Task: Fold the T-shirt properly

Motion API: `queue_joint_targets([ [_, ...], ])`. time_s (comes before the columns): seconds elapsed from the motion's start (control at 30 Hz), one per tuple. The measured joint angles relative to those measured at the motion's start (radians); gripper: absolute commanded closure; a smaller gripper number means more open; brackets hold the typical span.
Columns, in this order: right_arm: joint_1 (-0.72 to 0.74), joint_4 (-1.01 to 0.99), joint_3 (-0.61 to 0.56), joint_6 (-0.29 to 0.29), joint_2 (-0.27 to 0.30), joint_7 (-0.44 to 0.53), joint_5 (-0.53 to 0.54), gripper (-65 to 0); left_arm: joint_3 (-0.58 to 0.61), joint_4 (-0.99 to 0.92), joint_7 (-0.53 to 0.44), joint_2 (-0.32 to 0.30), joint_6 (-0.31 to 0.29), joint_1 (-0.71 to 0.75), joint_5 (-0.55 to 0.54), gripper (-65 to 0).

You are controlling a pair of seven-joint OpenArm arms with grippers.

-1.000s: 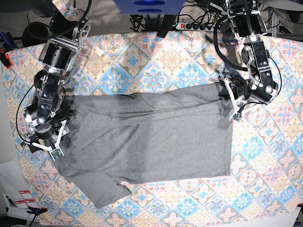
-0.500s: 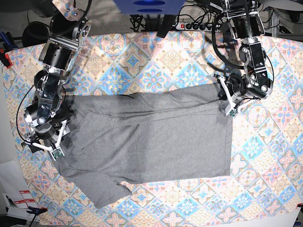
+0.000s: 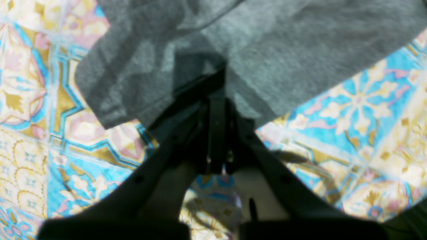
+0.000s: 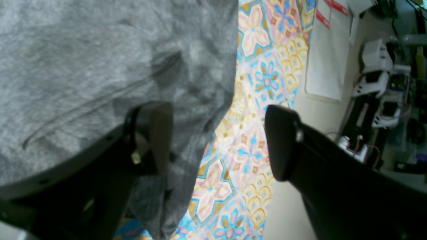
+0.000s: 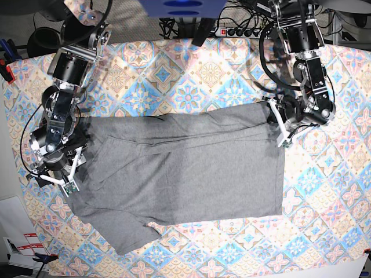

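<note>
- heather-grey knit of the t-shirt (image 5: 185,174) lies spread flat over the middle of the desk (image 5: 324,220), which is covered by a colourful tile-patterned cloth (image 5: 191,81) in blue, pink and gold.
- one short sleeve points toward the near left corner of the base view, and the straight hem runs down the right side.
- the left end effector (image 5: 275,119) sits at the far right corner of the shirt in the base view; its fingers are clenched tight together.
- in the left wrist view the dark fingers (image 3: 217,110) meet at the edge of the grey fabric (image 3: 267,50), pinching the hem corner; a small flap of shirt hangs over the tiles to the left of them.
- the right end effector (image 5: 72,171) rests at the left edge of the shirt in the base view, by the sleeve and shoulder area.
- its jaws are released and stand wide apart: in the right wrist view one finger (image 4: 156,136) lies over the grey fabric (image 4: 83,60), the other finger (image 4: 282,143) hangs over the patterned cloth (image 4: 253,83) beyond the shirt's edge, with nothing grasped between them.
- a dark power strip (image 5: 237,32) with white plugs lies off the left side of the desk in the base view, with cables beside it.
</note>
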Motion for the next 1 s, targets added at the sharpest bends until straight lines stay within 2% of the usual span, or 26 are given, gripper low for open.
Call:
queue_joint_targets([
  [0.1, -0.001, -0.002, 0.0, 0.0, 0.001, 0.0, -0.001, -42.7, -0.082, 0.032, 0.089, -0.006, -0.006, 0.03, -0.016, -15.8],
  [0.2, 0.0, -0.002, 0.0, 0.0, 0.0, -0.002, -0.003, -42.7, -0.196, 0.075, 0.086, -0.007, -0.054, 0.069, -0.1, -28.3],
  [0.23, 0.0, -0.002, -0.002, 0.002, 0.0, 0.001, 0.0, -42.7, -0.25, 0.092, 0.082, -0.005, -0.056, 0.082, -0.11, -30.1],
  [0.37, -0.004, -0.003, -0.002, 0.0, 0.002, -0.001, -0.003, -42.7, -0.372, 0.095, 0.106, -0.019, -0.052, 0.123, -0.137, -30.4],
  [0.43, -0.005, -0.003, -0.002, 0.0, 0.0, -0.002, -0.002, -42.7, -0.375, 0.057, 0.098, -0.033, -0.051, 0.117, -0.14, -30.4],
  [0.63, -0.005, -0.003, -0.002, 0.0, 0.0, -0.002, -0.002, -42.7, -0.372, -0.134, 0.048, -0.023, -0.055, 0.077, -0.163, -30.4],
  [0.7, -0.016, 0.002, -0.002, -0.001, 0.001, 0.006, 0.001, -42.7, -0.377, -0.201, 0.062, -0.038, -0.062, 0.046, -0.181, -30.4],
  [0.77, -0.036, 0.003, -0.002, -0.001, 0.001, 0.0, 0.0, -42.7, -0.376, -0.255, 0.021, -0.047, -0.06, 0.012, -0.191, -30.4],
  [1.0, -0.045, 0.003, -0.002, -0.002, 0.003, 0.002, -0.002, -42.7, -0.377, -0.299, 0.002, -0.035, -0.06, -0.022, -0.193, -30.4],
])
